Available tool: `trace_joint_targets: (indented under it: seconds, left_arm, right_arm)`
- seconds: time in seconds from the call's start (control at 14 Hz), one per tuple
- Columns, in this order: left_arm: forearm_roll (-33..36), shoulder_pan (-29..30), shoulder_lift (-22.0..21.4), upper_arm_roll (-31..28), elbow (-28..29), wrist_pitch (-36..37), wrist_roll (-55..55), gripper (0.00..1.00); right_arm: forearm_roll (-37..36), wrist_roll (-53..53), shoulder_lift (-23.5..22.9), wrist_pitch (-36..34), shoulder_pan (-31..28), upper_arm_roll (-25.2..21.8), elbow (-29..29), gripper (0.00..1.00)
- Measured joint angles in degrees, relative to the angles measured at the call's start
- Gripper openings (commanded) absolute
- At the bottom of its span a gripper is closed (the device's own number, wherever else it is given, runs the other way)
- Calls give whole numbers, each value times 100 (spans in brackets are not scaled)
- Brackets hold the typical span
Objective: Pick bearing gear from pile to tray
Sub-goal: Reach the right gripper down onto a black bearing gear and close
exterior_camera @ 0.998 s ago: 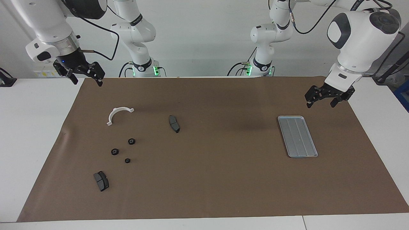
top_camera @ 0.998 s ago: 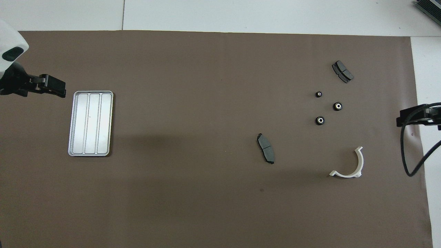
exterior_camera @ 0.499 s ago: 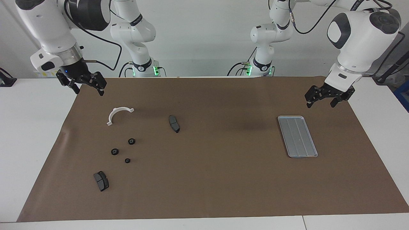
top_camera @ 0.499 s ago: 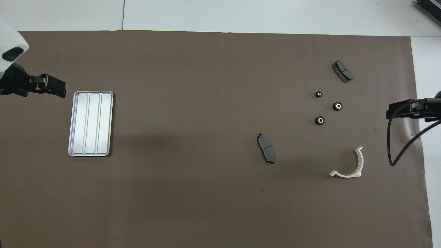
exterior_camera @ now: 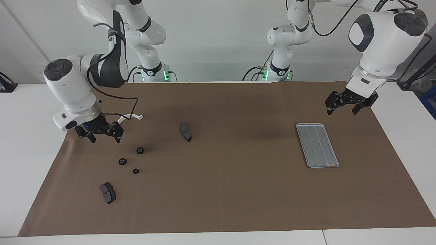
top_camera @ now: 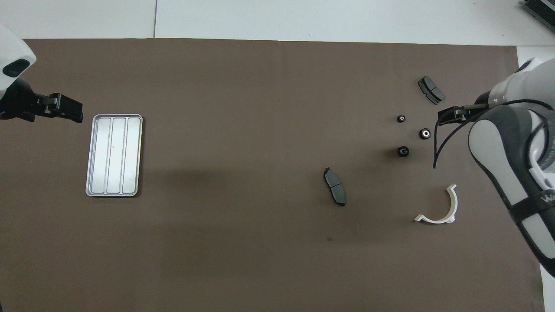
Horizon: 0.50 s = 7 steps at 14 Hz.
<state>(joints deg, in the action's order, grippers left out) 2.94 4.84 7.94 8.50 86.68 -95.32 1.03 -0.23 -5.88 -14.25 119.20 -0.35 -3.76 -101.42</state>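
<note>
Black gears (exterior_camera: 122, 161) lie untouched; right gripper (exterior_camera: 100, 133) hovers open above for picking; left gripper (exterior_camera: 351, 103) waits open near the tray (exterior_camera: 317, 145).

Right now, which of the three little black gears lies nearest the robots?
The gear nearest the white half-ring bracket lies nearest the robots; the other two gears lie farther out, toward the dark pad.
</note>
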Motion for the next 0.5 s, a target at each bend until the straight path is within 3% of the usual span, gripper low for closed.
trace_joint_targets:
  seconds: [0.5]
  left_arm:
    - [0, 0, 0, 0, 0, 0, 0, 100]
  right_arm:
    - [22, -993, -438, 1604, -7, 3, -931, 100]
